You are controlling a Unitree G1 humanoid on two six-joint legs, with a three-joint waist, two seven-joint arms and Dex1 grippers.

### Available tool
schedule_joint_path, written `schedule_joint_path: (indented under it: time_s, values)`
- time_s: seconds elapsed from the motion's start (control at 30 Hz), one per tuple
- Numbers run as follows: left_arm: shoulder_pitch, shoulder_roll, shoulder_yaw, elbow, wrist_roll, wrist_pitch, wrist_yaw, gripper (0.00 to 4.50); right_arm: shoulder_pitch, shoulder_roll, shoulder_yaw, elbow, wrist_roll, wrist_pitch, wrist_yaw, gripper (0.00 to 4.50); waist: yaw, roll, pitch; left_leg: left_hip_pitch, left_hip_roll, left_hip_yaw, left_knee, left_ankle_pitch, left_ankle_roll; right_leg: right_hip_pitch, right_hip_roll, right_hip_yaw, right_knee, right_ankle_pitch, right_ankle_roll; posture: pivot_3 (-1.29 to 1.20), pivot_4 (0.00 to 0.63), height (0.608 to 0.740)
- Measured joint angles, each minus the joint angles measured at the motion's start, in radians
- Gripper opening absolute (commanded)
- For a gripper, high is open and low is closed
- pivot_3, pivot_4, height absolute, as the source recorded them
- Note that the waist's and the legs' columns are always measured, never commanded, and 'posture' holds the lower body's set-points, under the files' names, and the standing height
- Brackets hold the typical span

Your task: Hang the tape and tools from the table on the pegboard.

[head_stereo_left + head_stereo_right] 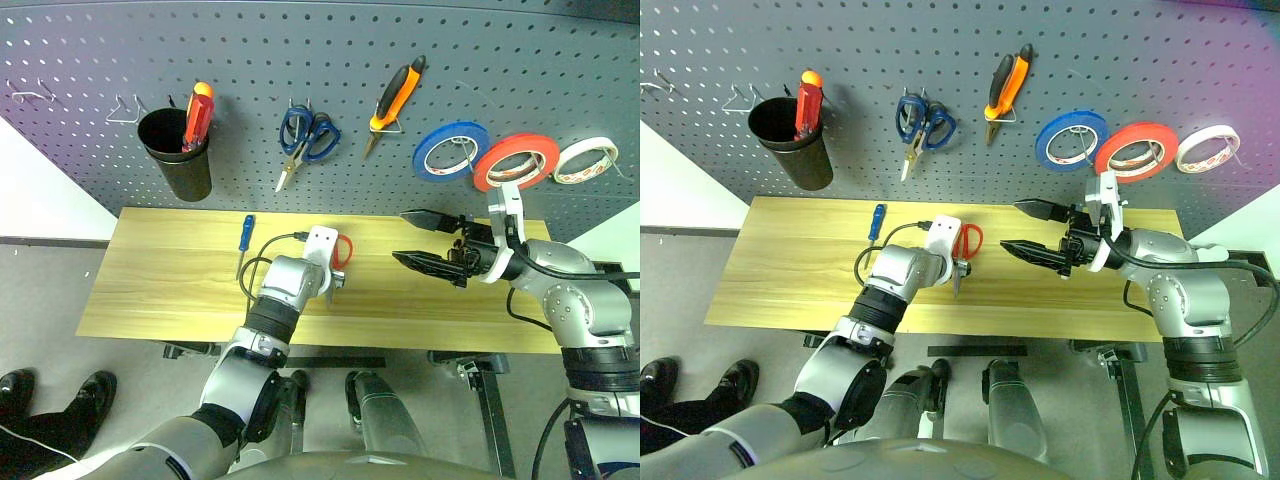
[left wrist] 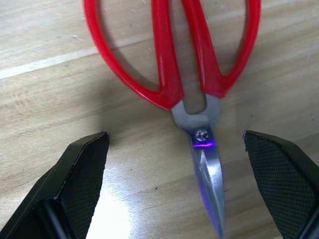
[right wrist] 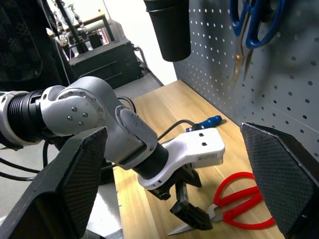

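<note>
Three tape rolls hang at the upper right of the dark grey perforated pegboard (image 1: 330, 60): one blue (image 1: 451, 149), one red-orange ring with a pale core (image 1: 516, 161), one cream-white (image 1: 587, 159). At upper centre hang one pair of blue-handled scissors (image 1: 306, 139) and one pair of orange-and-black pliers (image 1: 393, 100). One black cup (image 1: 176, 152) at upper left holds one red-and-yellow screwdriver (image 1: 196, 116). On the light wooden table (image 1: 160, 290) lie one slim blue-handled screwdriver (image 1: 244, 240) and one pair of red-handled scissors (image 2: 174, 55). The left gripper (image 2: 177, 184) hovers released, straddling their blades. The right gripper (image 1: 418, 240) at centre right is spread wide, empty.

blue scissors (image 1: 308, 138), black cup (image 1: 177, 153), blue tape (image 1: 451, 150)
</note>
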Motion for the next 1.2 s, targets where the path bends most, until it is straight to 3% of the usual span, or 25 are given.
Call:
schedule_joint_path:
  time_s: [0.2, 0.3, 0.67, 1.2]
  values:
    - [-0.013, -0.003, 0.016, 0.027, 0.004, -0.008, -0.006, 4.50, 0.000, 0.002, 0.000, 0.000, 0.000, 0.000, -0.006, 4.49, -0.006, 0.000, 0.000, 0.000, 0.000, 0.000, 0.000, 0.000, 0.000, 0.000, 0.000, 0.000, 0.000, 0.000, 0.000, -0.28, 0.320, 0.740]
    - [-0.016, -0.003, 0.023, 0.032, 0.004, -0.010, -0.012, 3.93, -0.002, 0.003, 0.000, 0.000, 0.000, -0.001, -0.008, 4.50, -0.012, 0.000, 0.000, 0.000, 0.000, 0.000, 0.000, 0.000, 0.000, 0.000, 0.000, 0.000, 0.000, 0.000, 0.000, -0.28, 0.320, 0.740]
    - [-0.016, -0.005, 0.023, 0.038, 0.011, -0.017, -0.011, 0.08, -0.019, 0.003, 0.000, 0.000, -0.001, -0.006, -0.017, 4.50, -0.023, 0.000, 0.000, 0.000, 0.000, 0.001, 0.000, 0.000, 0.000, 0.000, 0.000, 0.000, 0.001, 0.000, 0.001, -0.28, 0.312, 0.740]
    - [0.001, -0.006, 0.015, 0.004, 0.017, 0.001, 0.022, 0.03, -0.033, 0.003, 0.000, 0.011, -0.011, -0.021, -0.024, 4.50, -0.022, 0.000, 0.000, 0.000, 0.000, 0.001, 0.000, 0.000, 0.000, 0.000, 0.000, 0.000, 0.001, 0.000, 0.001, -0.28, 0.309, 0.740]
